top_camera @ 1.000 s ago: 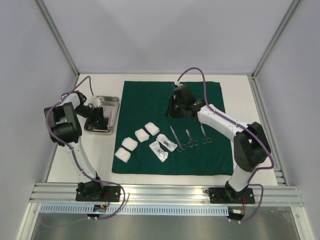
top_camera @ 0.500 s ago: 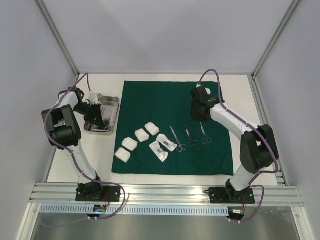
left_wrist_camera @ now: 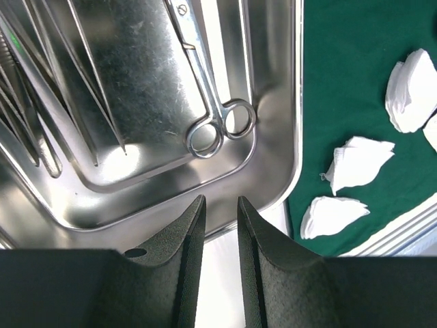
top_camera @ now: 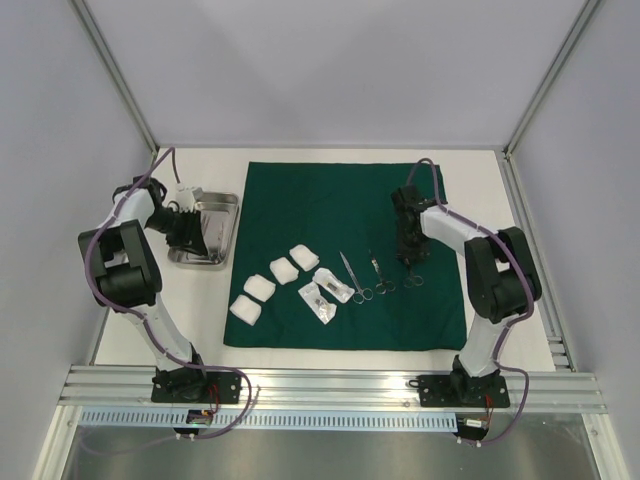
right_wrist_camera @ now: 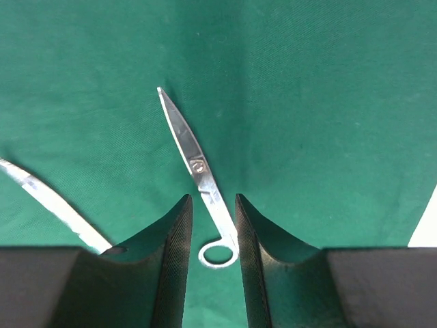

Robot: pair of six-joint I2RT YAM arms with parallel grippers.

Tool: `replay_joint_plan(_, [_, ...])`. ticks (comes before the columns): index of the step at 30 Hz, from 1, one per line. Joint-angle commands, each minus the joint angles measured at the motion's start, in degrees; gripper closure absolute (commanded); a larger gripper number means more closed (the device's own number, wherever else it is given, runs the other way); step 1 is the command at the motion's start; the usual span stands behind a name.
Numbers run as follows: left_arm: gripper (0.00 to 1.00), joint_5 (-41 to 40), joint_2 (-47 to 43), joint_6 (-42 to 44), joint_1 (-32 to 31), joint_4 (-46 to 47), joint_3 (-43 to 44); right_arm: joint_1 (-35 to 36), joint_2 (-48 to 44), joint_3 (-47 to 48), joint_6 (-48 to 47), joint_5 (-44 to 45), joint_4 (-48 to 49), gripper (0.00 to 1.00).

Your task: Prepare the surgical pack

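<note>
Well, starting at my left: my left gripper hangs over the near corner of the steel tray, fingers parted by a narrow gap with nothing between them. I see one tray, just beside the left edge of the green cloth. It holds one pair of tray scissors and a bundle of slim tools too overlapped for me to count.

On the cloth, moving right, I count four gauze squares in a slanted row, then two white packets, then three ringed instruments side by side. My right gripper hovers low over the rightmost of these, a pair of scissors. Its fingers are released and straddle the shank just above the ring, not visibly touching the steel.

As I judge it, the step in hand is taking those scissors. To do it well I would:
- keep the shank centred between my pads;
- come down until the pads are level with the flat steel;
- close slowly so the scissors neither skid nor twist;
- take care not to pinch a fold of cloth along with them;
- lift straight up so the neighbouring instrument stays put.
</note>
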Motion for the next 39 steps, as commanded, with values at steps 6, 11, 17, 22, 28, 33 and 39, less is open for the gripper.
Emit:
replay_joint_plan(6, [0.67, 4.22, -4.67, -0.37, -0.32, 0.52, -1.13, -0.2, 5.19, 0.77, -2.38, -0.5, 0.18, 0.78])
replay_joint_plan(11, [0.67, 4.22, -6.42, 0.07, -0.49, -0.18, -1.22, -0.2, 4.15, 0.51, -3.52, -0.86, 0.71, 0.92])
replay_joint_plan(17, [0.67, 4.57, -6.87, -0.02, -0.76, -0.45, -1.04, -0.11, 0.54, -0.11, -4.67, -0.94, 1.41, 1.0])
replay_joint_plan(22, [0.67, 4.57, -6.95, 0.07, -1.11, -0.71, -0.96, -0.11, -3.23, -1.95, -4.58, -1.47, 3.69, 1.0])
replay_joint_plan(28, [0.67, 4.39, -7.48, 0.25, -1.46, -0.97, -0.95, -0.11, -5.96, -3.36, -4.4, -2.0, 5.71, 1.0])
replay_joint_plan(33, [0.67, 4.65, -8.27, 0.33, -1.99, -1.76, -0.6, -0.11, -7.45, -4.15, -3.7, -2.26, 6.6, 1.0])
replay_joint_plan(39, [0.67, 7.46, -10.64, 1.82, -4.27, -4.75, 0.27, 1.91, -12.1, -4.24, 0.16, -2.88, 8.35, 0.99])
